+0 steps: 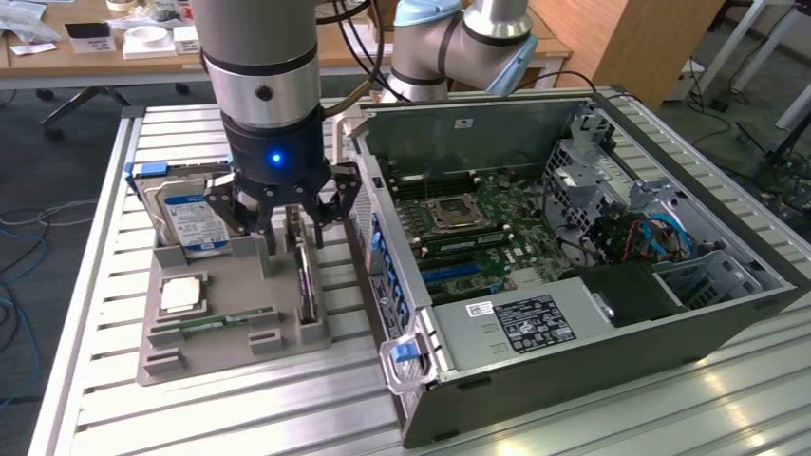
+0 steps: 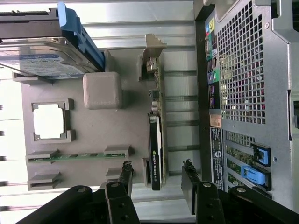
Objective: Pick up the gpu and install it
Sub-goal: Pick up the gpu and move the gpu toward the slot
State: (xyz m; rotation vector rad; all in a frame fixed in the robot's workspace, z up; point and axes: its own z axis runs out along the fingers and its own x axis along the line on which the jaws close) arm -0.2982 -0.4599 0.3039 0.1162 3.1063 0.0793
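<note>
Two fingers point(image 2: 125, 173) of the tool point(image 2: 156, 171) stand spread wide and hold nothing, one on each side of the gpu point(image 2: 156, 140). The card stands on edge in a slot of the grey holder point(image 2: 93, 126) on the tabletop point(image 1: 190, 418), just beside the open computer case point(image 1: 609, 313). Step in hand, as judged: the pick-up, with no grasp made yet. The tool hangs over the card's end away from its silver bracket point(image 2: 154, 46). A sound grasp calls for fingers lowered squarely alongside the board's flat faces before closing.
</note>
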